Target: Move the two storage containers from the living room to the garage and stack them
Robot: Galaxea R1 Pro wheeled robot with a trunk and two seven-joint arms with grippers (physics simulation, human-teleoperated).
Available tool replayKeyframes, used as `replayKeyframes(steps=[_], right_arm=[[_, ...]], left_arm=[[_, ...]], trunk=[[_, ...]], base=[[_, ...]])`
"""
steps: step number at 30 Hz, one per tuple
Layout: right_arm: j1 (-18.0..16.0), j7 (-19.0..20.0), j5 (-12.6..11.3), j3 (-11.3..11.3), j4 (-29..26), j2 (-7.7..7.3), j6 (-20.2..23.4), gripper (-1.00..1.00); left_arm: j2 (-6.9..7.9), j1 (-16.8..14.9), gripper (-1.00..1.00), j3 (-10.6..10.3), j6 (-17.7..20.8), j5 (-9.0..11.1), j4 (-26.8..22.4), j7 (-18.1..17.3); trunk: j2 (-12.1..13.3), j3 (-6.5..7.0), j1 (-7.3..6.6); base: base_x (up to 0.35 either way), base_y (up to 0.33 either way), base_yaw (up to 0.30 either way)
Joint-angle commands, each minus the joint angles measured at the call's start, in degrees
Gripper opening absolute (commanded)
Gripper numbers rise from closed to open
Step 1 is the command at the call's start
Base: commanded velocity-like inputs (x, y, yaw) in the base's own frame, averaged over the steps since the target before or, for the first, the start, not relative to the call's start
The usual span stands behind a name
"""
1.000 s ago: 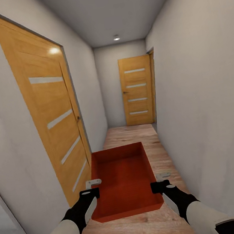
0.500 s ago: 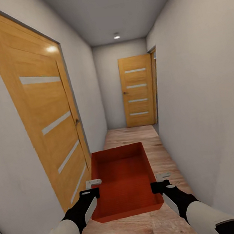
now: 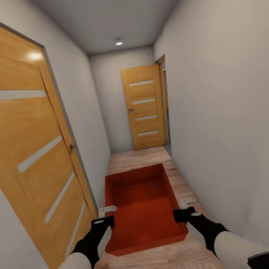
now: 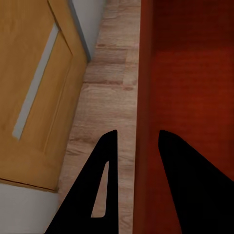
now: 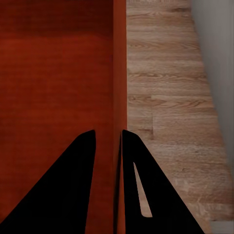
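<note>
R gripper (image 5: 108,134): fingers narrow, straddling the container's (image 3: 142,205) right long wall, one inside, one outside, clamped on the rim. L gripper (image 4: 137,134): gap wider, fingers either side of the left long wall; wall sits between them, but I can't tell if the outer finger is touching. From head cam both grippers, L (image 3: 105,215) and R (image 3: 185,208), sit on opposite long walls at the near half of the bin. Both arms reach fwd and slightly inward, forearms low, roughly mirrored. Container is red-orange, open top, nothing inside, held level above the wood plank floor (image 3: 155,155), long axis pointing down the corridor. Corridor narrow, grey walls. Wood door (image 3: 27,148) close on my left, shut. Second wood door (image 3: 144,106) at the far end.
</note>
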Motion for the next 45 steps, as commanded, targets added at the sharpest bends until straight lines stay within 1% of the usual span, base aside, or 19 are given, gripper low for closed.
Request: replayKeyframes(steps=[1, 13, 45], right_arm=[[0.0, -0.7, -1.2, 1.3, 0.1, -0.04, 0.4, -1.0], [0.0, -0.7, -1.2, 1.3, 0.1, -0.05, 0.1, -1.0], [0.0, -0.7, -1.2, 1.4, 0.1, -0.05, -0.2, -1.0]], left_arm=[[0.1, 0.0, -1.0, -1.2, -4.7, 0.5, -0.3, 0.8], [0.03, 0.0, -1.0, -1.2, -4.7, 0.5, -0.3, 0.8], [0.19, 0.0, -1.0, -1.2, -4.6, 0.5, -0.3, 0.8]], trunk=[[0.0, -0.03, 0.05], [0.0, -0.03, 0.05], [0.0, -0.03, 0.05]], base=[[0.319, 0.095, -0.022], [0.319, 0.087, -0.002], [0.321, 0.001, 0.0]])
